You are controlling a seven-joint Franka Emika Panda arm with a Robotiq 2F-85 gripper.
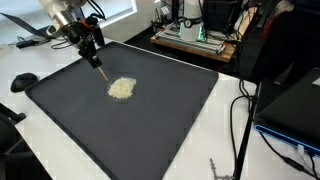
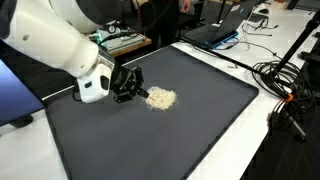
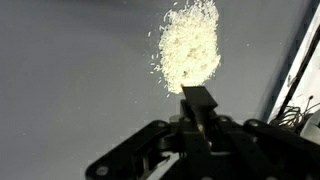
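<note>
Covering most of a white table (image 1: 228, 150), a dark mat (image 1: 170, 125) fills the workspace in both exterior views, with a small black object (image 1: 24, 80) lying off its left edge in an exterior view. Right of that, my gripper (image 1: 100, 66) is low over the mat's left part. My white arm (image 2: 50, 40) reaches in from above and bends at the wrist so the fingers slant down toward the surface. My jaws are closed on a thin wooden stick, and the fingertips are clear of the mat. Just beside the tips, to their right, lies 1 loose pile of pale grains (image 1: 121, 88), near the mat's middle and apart from every edge. In the wrist view my fingertips (image 3: 197, 100) sit just short of the pile, with stray grains scattered around it. Farther right, black cables (image 1: 240, 112) trail over the table, and benches of electronics (image 1: 195, 35) crowd the room behind.
</note>
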